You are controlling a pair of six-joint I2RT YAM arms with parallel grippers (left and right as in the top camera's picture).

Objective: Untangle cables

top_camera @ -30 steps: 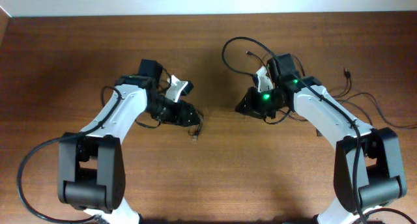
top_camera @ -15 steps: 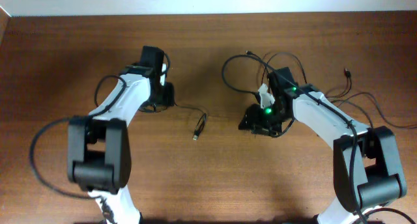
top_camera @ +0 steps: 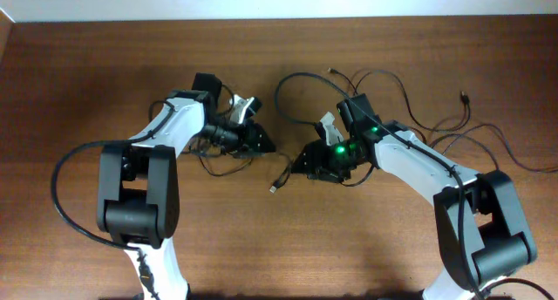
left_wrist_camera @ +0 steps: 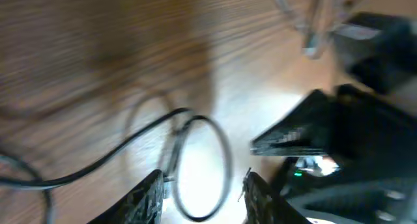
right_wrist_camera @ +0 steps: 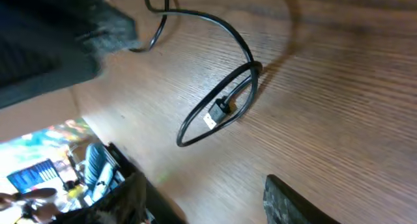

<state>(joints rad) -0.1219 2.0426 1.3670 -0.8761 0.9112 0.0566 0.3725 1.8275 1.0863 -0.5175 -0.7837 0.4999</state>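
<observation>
The thin black cables [top_camera: 410, 104] were not yet sorted out. The nearest one ended in a small pale-tipped plug [top_camera: 273, 188] that lay loose on the desk [top_camera: 218, 256], inside a loop [right_wrist_camera: 251, 61] of its own cord. The other cords trailed off beyond the plug and to its right in slack curves that crossed each other.

Half a second earlier the left arm had been drawn back, well away from the plug. By now it had swung in again, so the left hand [left_wrist_camera: 202, 185] hovered just left of the plug with its fingers spread over the loop and pinching nothing. The right hand [right_wrist_camera: 202, 191] had slid closer from the plug's other side, also spread and empty. The plug itself had shifted only slightly. To me it looked like a release followed by a fresh approach, with both hands lining up on that loop and the tangle beyond the plug hardly touched.

I counted two arms, two hands and three plug ends: this one and two more beyond it. I could not tell how many separate cords there were where they overlapped.
</observation>
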